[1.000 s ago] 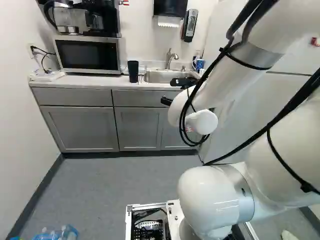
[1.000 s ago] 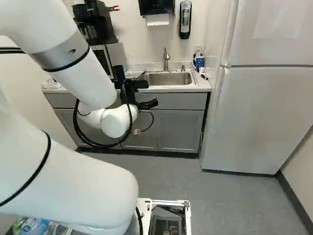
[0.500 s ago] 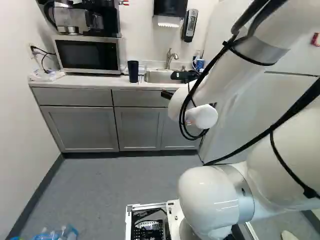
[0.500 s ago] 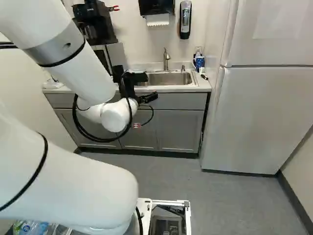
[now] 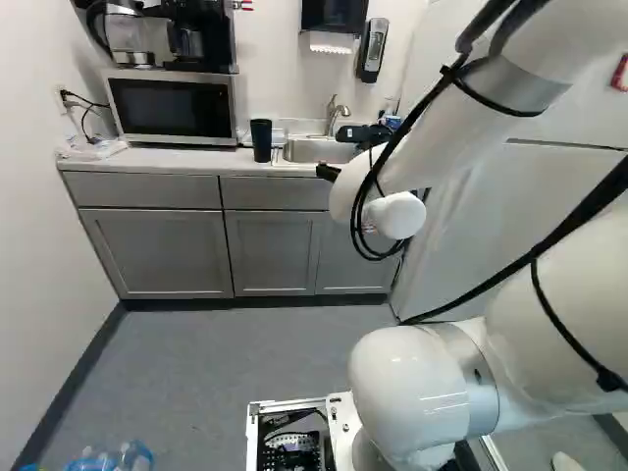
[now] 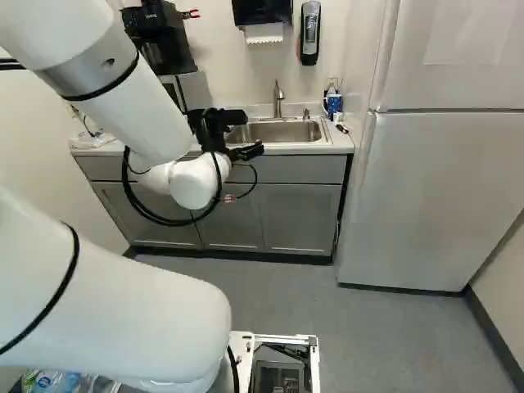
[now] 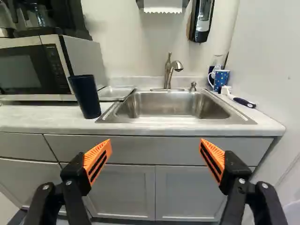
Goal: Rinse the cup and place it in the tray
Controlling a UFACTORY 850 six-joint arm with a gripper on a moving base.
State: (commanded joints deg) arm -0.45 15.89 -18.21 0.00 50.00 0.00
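poised in front of the kitchen counter [image 7: 42,112], with the gripper [image 7: 155,140] wide and empty, with orange pads [image 7: 97,161] well apart and pointed roughly at the sink [image 7: 161,104]. standing upright on the counter, just beside the sink on the side of the microwave [image 7: 83,56]: the dark cup [image 7: 85,96], ahead of the gripper but off to its left, outside the gap between the pads. seen behind the cup, beside the sink: a low, grey tray [image 7: 116,98], probably the one meant. less likely the target: a blue mug [image 7: 220,80] near the sink's far corner, on the opposite side.

calls, by the look of it, for a shift left, then forward, to bring the spread pads either side of the cup's vertical long axis. risks knocking the cup with the near pad if advanced before lining up.
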